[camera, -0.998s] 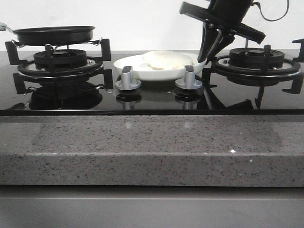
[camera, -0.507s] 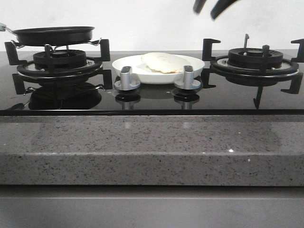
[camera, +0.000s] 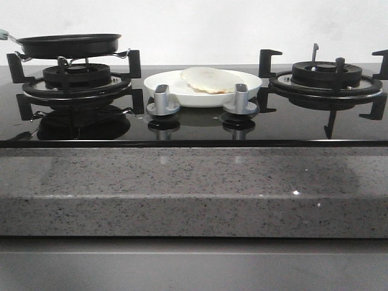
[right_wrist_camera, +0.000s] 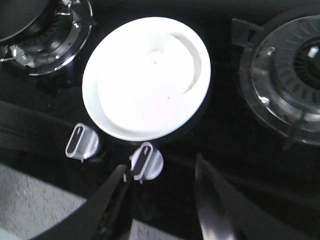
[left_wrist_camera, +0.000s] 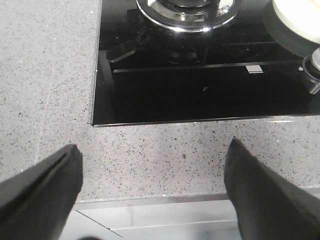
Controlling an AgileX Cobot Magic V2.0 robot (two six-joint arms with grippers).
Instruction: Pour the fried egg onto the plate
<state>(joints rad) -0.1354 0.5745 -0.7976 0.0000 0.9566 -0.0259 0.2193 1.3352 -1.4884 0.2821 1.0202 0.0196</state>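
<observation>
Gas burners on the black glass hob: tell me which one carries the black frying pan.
The left black gas burner carries the black frying pan; the right black gas burner has only its bare pan supports.

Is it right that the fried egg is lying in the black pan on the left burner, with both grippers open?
Not quite. The front view shows the fried egg lying on the white plate between the burners; the pan looks empty. Both grippers are open.

black frying pan on left burner | right burner bare | two silver knobs between | speckled countertop
</observation>
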